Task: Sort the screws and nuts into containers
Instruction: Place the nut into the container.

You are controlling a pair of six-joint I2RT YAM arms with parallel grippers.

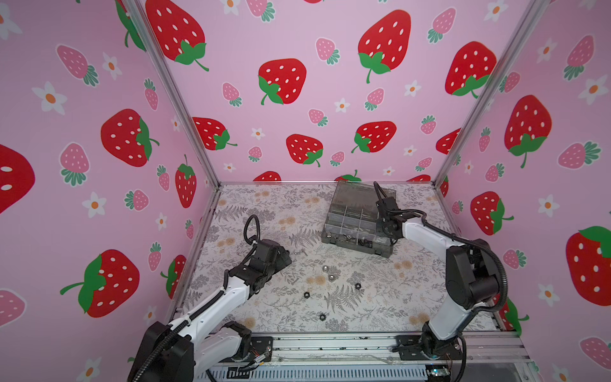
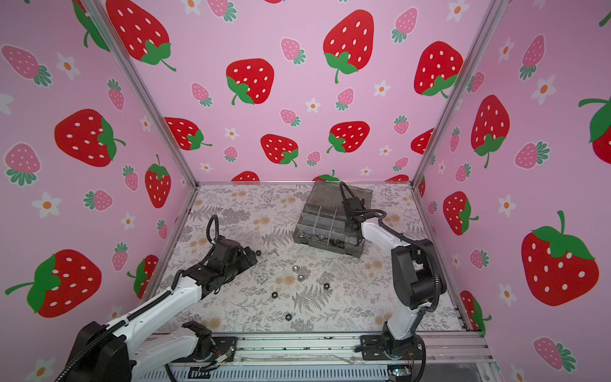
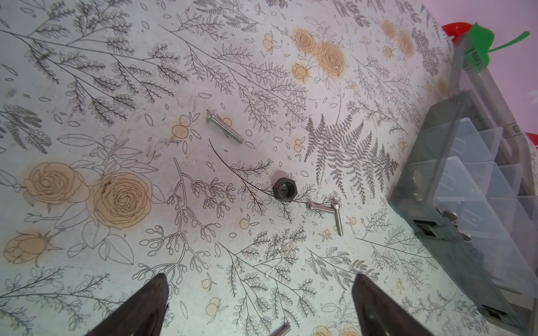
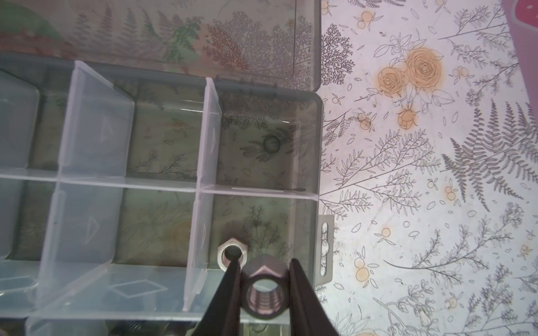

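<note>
My right gripper (image 4: pixel 263 279) is shut on a grey threaded hex nut (image 4: pixel 263 286), held above the middle compartment at the right end of the smoky grey organiser box (image 4: pixel 318 145). A silver hex nut (image 4: pixel 233 257) lies in that compartment. In both top views this gripper (image 1: pixel 385 228) hangs over the box (image 1: pixel 357 246). My left gripper (image 3: pixel 260 279) is open and low over the table (image 1: pixel 287 256), with nothing between its fingers. Ahead of it lie a black hex nut (image 3: pixel 285 189) and slim silver screws (image 3: pixel 224 126) (image 3: pixel 337 221).
Two silver cap nuts (image 1: pixel 328 273), three black nuts (image 1: pixel 357 285) (image 1: pixel 307 294) (image 1: pixel 322 317) and a screw (image 1: pixel 295 280) lie loose on the floral table mid-front. The box lid (image 1: pixel 358 195) stands open toward the back wall. An aluminium rail (image 1: pixel 330 345) runs along the front edge.
</note>
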